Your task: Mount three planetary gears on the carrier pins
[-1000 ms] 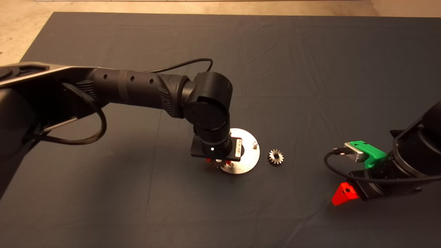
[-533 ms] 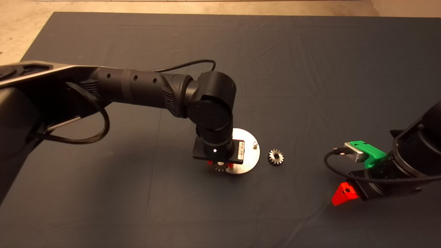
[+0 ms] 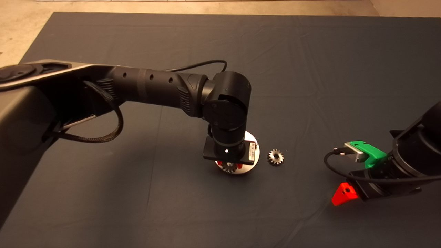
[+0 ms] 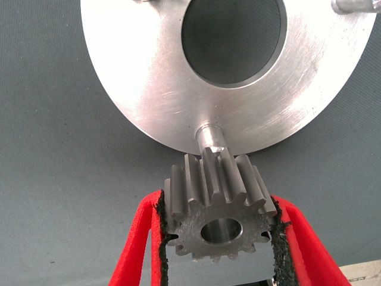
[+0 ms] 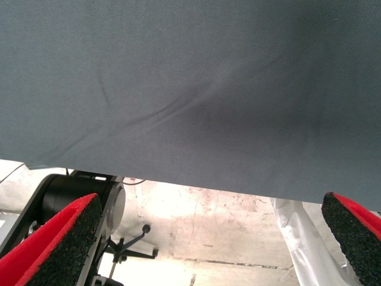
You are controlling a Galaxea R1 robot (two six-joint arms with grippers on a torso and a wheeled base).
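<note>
Right hand (image 3: 348,193) waited at near right, fingers apart, holding nothing. Left hand (image 4: 223,238) was clamped on a gear (image 4: 219,205), just short of the disc's (image 4: 149,77) near pin (image 4: 209,136). A second gear (image 3: 275,157) lay right of the disc. Risk: hole off-centre, gear could jam or tilt.

Clamped between the left gripper (image 4: 220,238) pads: a planetary gear (image 4: 218,210), teeth touching or just short of the nearest carrier pin (image 4: 209,136). Just beyond that pin, the disc (image 4: 149,89) and its open centre hole. To its outer side on the mat (image 3: 310,69), a loose gear (image 3: 275,157) beside the disc rim. Bare mat elsewhere. Far off at the edge, parked with fingers spread, the right gripper (image 5: 208,250).
</note>
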